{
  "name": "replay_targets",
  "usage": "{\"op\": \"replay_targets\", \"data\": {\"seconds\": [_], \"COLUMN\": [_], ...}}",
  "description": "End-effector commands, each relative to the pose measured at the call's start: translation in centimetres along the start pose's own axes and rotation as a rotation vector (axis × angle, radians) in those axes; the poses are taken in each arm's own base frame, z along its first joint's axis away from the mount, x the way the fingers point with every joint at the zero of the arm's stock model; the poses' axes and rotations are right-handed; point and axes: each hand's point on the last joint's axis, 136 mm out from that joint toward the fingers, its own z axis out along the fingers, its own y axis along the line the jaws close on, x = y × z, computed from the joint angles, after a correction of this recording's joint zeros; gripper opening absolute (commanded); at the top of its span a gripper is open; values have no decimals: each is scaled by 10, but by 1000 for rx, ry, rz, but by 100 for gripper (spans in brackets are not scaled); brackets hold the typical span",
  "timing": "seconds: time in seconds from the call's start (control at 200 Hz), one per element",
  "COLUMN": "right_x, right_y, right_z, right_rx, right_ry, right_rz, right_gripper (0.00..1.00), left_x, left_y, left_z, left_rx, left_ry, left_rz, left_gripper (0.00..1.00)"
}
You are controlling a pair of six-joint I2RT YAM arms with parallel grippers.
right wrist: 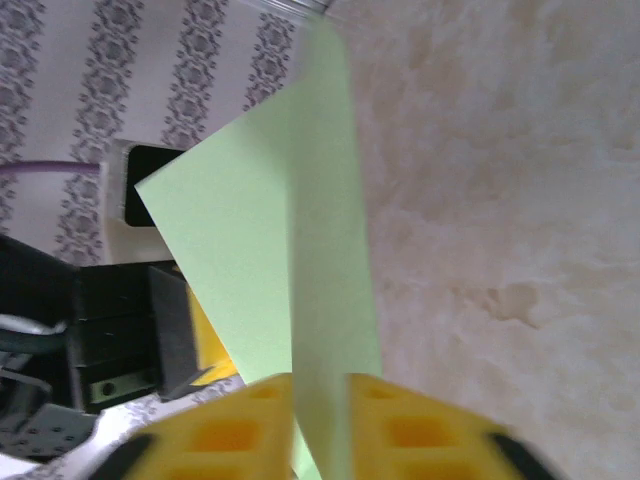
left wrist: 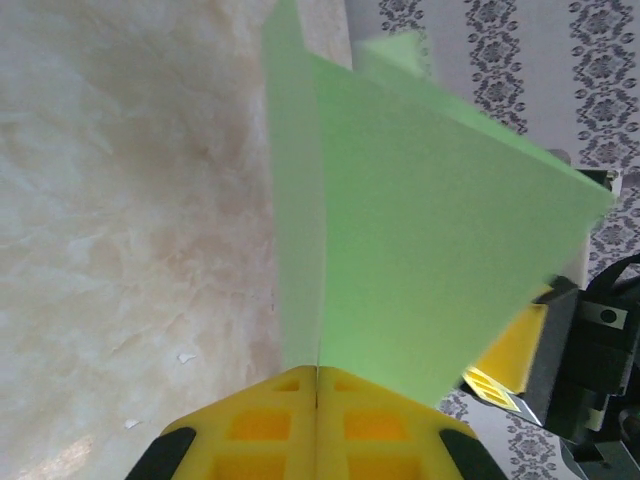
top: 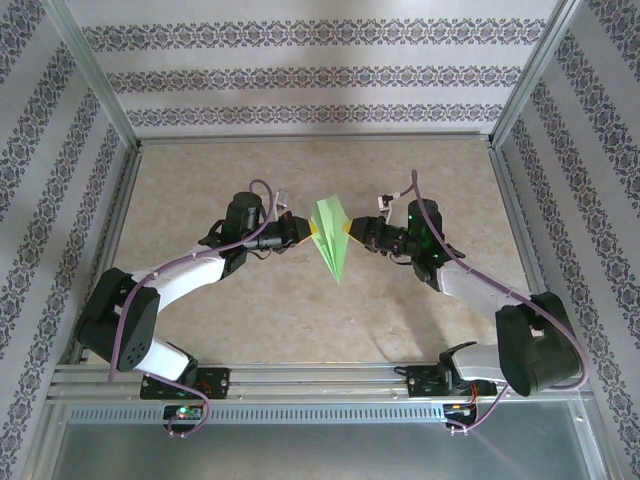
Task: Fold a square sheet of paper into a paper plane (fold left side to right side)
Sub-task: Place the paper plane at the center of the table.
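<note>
Green paper, folded to a slim dart, makes the plane (top: 331,238), which hangs between the two arms over the middle of the counter (top: 250,310). From the top camera its sharp tip points toward the arm bases and its broader end toward the far wall. Whether the tip touches the counter I cannot tell.

On its left edge the left pincer (top: 308,232) is clamped: in the left wrist view the yellow fingers (left wrist: 250,430) meet along a thin line with the paper's crease rising straight out of it. On the opposite edge sits the right pincer (top: 350,232). In its own view the yellow fingers (right wrist: 420,435) stand a little apart, narrow, with a strip of the paper running down between them. Both pincers face each other, nearly level.

Beige marbled counter lies beneath, patterned wallpaper (top: 300,75) lines the walls, and a purple cable (top: 170,268) trails along the left arm
</note>
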Motion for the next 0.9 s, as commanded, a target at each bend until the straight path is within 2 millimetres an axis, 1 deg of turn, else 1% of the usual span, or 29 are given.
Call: {"op": "replay_targets", "data": {"seconds": [0.0, 0.03, 0.1, 0.13, 0.225, 0.335, 0.435, 0.495, 0.58, 0.685, 0.8, 0.899], "right_x": [-1, -1, -1, 0, 8, 21, 31, 39, 53, 68, 74, 76], "right_y": [-15, -22, -38, -46, -59, -67, -66, -62, -57, -58, -64, -66], "right_z": [3, 2, -3, -5, -12, -21, -24, -21, -11, 3, 12, 21], "right_rx": [52, 82, 161, 208, 329, 481, 547, 539, 509, 490, 484, 464], "right_ry": [0, -2, -3, 0, 36, 106, 154, 189, 249, 302, 311, 321], "right_rz": [-23, -20, -27, -33, -90, -184, -252, -261, -249, -217, -173, -139], "right_gripper": [36, 44, 49, 53, 59, 62, 64, 65, 65, 64, 66, 67], "left_x": [5, 6, 9, 9, 10, 13, 14, 17, 19, 21, 22, 24], "left_y": [7, 12, 23, 27, 38, 53, 61, 65, 70, 72, 75, 78], "left_z": [5, 7, 12, 14, 23, 34, 42, 47, 52, 56, 57, 58], "left_rx": [-37, -49, -77, -86, -99, -117, -120, -124, -125, -121, -121, -124], "left_ry": [16, 18, 28, 32, 42, 53, 58, 68, 77, 80, 79, 81], "left_rz": [17, 10, -11, -20, -44, -86, -107, -115, -125, -133, -138, -144], "left_gripper": [0, 0, 0, 0, 0, 0, 0, 0, 0, 0, 0, 0]}}
